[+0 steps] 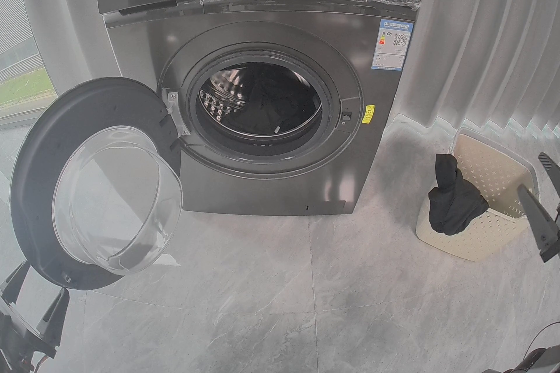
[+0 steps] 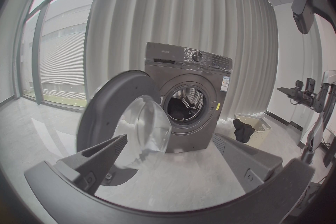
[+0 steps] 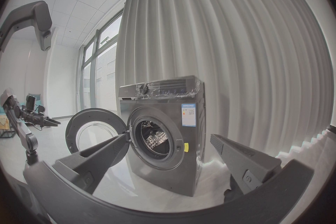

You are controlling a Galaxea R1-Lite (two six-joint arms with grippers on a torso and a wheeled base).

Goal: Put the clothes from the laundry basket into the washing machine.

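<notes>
The grey washing machine [image 1: 146, 42] stands ahead with its round door [image 1: 87, 182] swung open to the left. Dark clothing [image 1: 280, 100] lies inside the drum. On the floor to the right, a cream laundry basket [image 1: 496, 182] has a black garment [image 1: 455, 199] draped over its near rim. My left gripper [image 1: 44, 280] hangs low in front of the open door, open and holding nothing. My right gripper [image 1: 532, 171] is just right of the basket, open and holding nothing. The left wrist view shows the machine [image 2: 189, 70], basket [image 2: 260, 125] and garment [image 2: 243, 130] beyond the open gripper [image 2: 169, 136].
Pale tiled floor [image 1: 291, 287] stretches between me and the machine. White curtains [image 1: 484, 30] hang behind the machine and basket. A window [image 1: 17, 71] is at the far left. The open door juts out over the floor on the left.
</notes>
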